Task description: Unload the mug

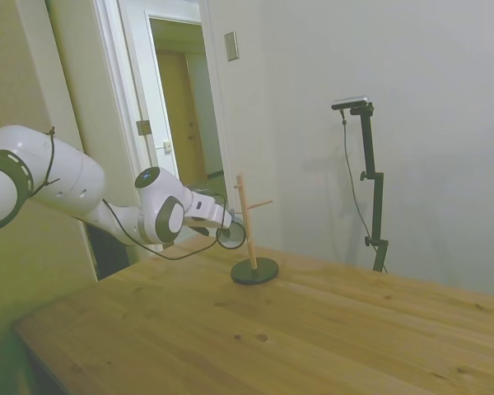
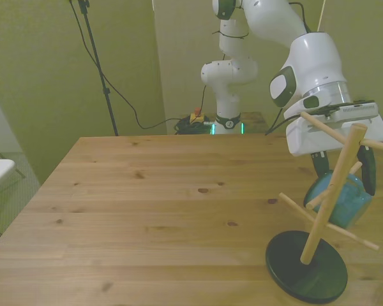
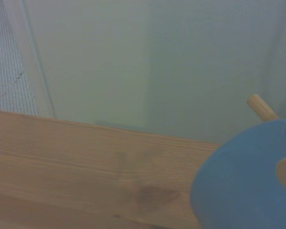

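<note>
The pincer [image 2: 342,177] is clamped on the mug [image 2: 338,199], which hangs between its fingers on a peg of the stand [image 2: 307,268].

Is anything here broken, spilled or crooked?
Nothing stands out. The pale blue enamel mug hangs on the wooden pegged stand, which is upright on the wooden table, with the end effector around the mug.

White Franka arm: one, extended low and roughly level in the side view. Wrist: angled downward in the front view. End effector [image 2: 343,173]: two dark fingers [image 2: 371,169] pointing down, spread apart, one on either side of the mug [image 2: 345,199], which sits between them.
</note>
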### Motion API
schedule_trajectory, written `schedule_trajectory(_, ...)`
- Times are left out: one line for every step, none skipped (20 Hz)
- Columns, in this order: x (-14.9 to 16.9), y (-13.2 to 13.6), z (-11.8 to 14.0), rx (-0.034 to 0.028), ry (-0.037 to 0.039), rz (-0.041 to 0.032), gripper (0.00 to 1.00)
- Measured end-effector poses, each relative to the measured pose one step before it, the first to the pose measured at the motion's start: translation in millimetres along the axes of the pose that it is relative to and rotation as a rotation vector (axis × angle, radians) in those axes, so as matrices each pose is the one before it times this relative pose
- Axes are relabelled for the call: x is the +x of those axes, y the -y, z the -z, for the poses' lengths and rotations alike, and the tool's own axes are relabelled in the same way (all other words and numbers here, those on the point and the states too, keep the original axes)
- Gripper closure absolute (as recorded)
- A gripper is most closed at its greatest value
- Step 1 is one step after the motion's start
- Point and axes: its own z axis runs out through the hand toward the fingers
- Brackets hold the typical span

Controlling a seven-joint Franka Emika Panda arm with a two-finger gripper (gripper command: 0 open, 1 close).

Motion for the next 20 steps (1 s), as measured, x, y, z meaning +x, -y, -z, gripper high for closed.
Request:
schedule_trajectory(-0.25, 0.23, 0.19, 0.00204, -0.00105, 0.00034, 1.0)
schedule_trajectory(-0.41, -0.22, -0.13, 0.00015, 0.00025, 0.00014, 1.0)
schedule_trajectory(-0.36, -0.35, -0.2, -0.00057, 0.00062, 0.0, 1.0)
schedule_trajectory(-0.2, -0.18, -0.1, -0.00023, 0.0003, 0.00002, 1.0)
schedule_trajectory(-0.02, 0.02, 0.02, 0.00011, -0.00006, 0.00006, 1.0)
schedule_trajectory(-0.01, -0.01, 0.02, 0.0, 0.00001, 0.00008, 1.0)
schedule_trajectory(-0.12, -0.12, -0.06, -0.00024, 0.00024, 0.00012, 1.0)
schedule_trajectory(-0.16, -0.15, -0.09, -0.00031, 0.00033, 0.00008, 1.0)
schedule_trajectory(-0.14, -0.02, -0.02, -0.00006, 0.00024, 0.00023, 1.0)
schedule_trajectory(-0.18, 0.16, 0.09, 0.00024, 0.00023, 0.00029, 1.0)
schedule_trajectory(-0.18, 0.11, 0.12, 0.00018, 0.00022, 0.00038, 1.0)
schedule_trajectory(-0.44, 0.32, 0.12, 0.00045, 0.00061, 0.00073, 1.0)
schedule_trajectory(-0.57, 0.21, -0.01, 0.00022, 0.00091, 0.00075, 1.0)
schedule_trajectory(-0.51, 0.07, -0.06, 0.0, 0.00083, 0.0006, 1.0)
schedule_trajectory(-0.33, 0.15, -0.02, 0.00016, 0.00053, 0.00046, 1.0)
schedule_trajectory(-0.16, 0.05, -0.01, 0.00007, 0.00027, 0.00032, 1.0)
schedule_trajectory(0.11, 0.08, 0.17, 0.0002, -0.00026, 0.00033, 1.0)
schedule_trajectory(-0.59, -0.21, -0.22, -0.00058, 0.00115, 0.00032, 1.0)
schedule_trajectory(-0.69, -0.26, -0.27, -0.00062, 0.00128, 0.00125, 1.0)
schedule_trajectory(-0.1, 0.39, 0.26, 0.00071, -0.00005, 0.00162, 1.0)
